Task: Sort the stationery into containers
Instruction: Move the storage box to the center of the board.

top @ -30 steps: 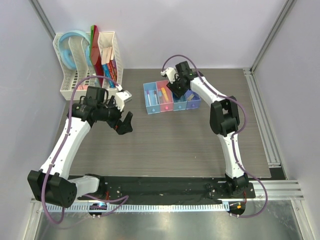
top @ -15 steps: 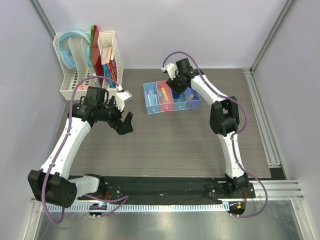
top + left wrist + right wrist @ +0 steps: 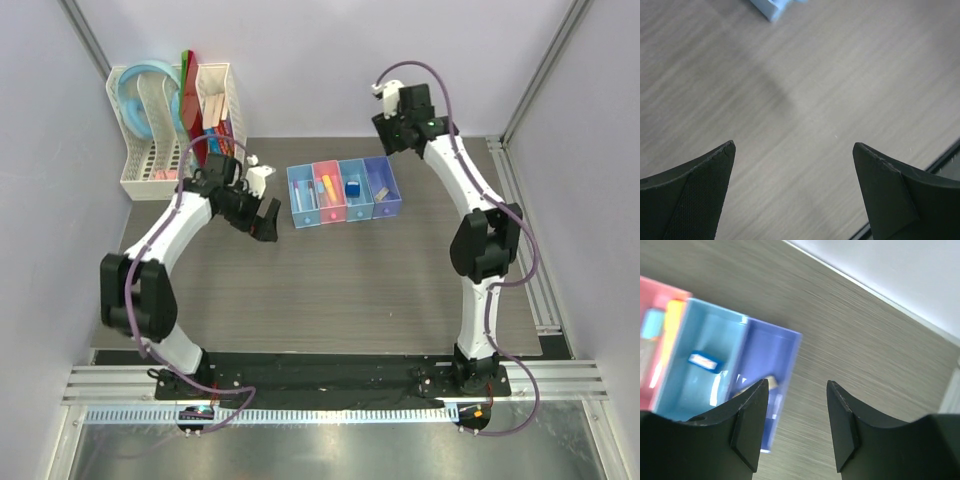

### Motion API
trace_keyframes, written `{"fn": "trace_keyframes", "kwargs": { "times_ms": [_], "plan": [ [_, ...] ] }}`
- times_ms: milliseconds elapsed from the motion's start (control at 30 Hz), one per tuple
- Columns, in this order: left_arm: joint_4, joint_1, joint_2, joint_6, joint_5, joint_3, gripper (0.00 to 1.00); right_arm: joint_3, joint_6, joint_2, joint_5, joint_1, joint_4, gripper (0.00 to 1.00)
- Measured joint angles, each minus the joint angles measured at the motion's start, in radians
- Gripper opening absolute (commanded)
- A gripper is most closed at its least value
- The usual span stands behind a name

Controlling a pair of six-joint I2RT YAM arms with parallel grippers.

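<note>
The four joined bins (image 3: pixel 392 210) stand at the table's middle back. The first light-blue bin holds the grey stick (image 3: pixel 308 194). The pink bin holds the orange-yellow piece (image 3: pixel 326 187). The third bin holds the dark-blue block (image 3: pixel 353 187). The violet bin holds the tan piece (image 3: pixel 381 193). I see no purple pen. My right gripper (image 3: pixel 388 132) is open and empty, raised behind the bins' right end. Its wrist view shows the gripper (image 3: pixel 796 385) over the violet bin (image 3: pixel 782 347), the block (image 3: pixel 705 361) and the tan piece (image 3: pixel 770 380). My left gripper (image 3: pixel 268 220) is open and empty, left of the bins. Its wrist view (image 3: pixel 792 150) shows bare table.
A white mesh rack (image 3: pixel 140 185) with books and folders stands at the back left, close behind my left arm. A metal rail (image 3: pixel 520 230) runs along the table's right edge. A bin corner (image 3: pixel 772 7) shows at the top of the left wrist view.
My right gripper has risen from over the third bin and drawn back to the right; the dark-blue block now shows there. My left gripper has moved right toward the bins.
</note>
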Motion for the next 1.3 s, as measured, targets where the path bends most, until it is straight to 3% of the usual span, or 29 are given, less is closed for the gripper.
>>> {"fn": "trace_keyframes", "kwargs": {
  "times_ms": [233, 467, 800, 1300],
  "plan": [
    [0.057, 0.0, 0.212, -0.125, -0.073, 0.256, 1.0, -0.09, 0.049, -0.01, 0.018, -0.114, 0.016, 0.54],
    [0.11, 0.0, 0.35, -0.264, -0.146, 0.457, 1.0, -0.122, 0.062, 0.022, -0.015, -0.108, 0.01, 0.54],
    [0.103, -0.026, 0.547, -0.349, -0.257, 0.484, 1.0, -0.122, 0.068, 0.085, -0.055, -0.1, 0.011, 0.54],
    [0.077, -0.072, 0.549, -0.345, -0.337, 0.51, 1.0, -0.225, 0.074, 0.111, -0.089, -0.101, 0.041, 0.52]
  ]
}}
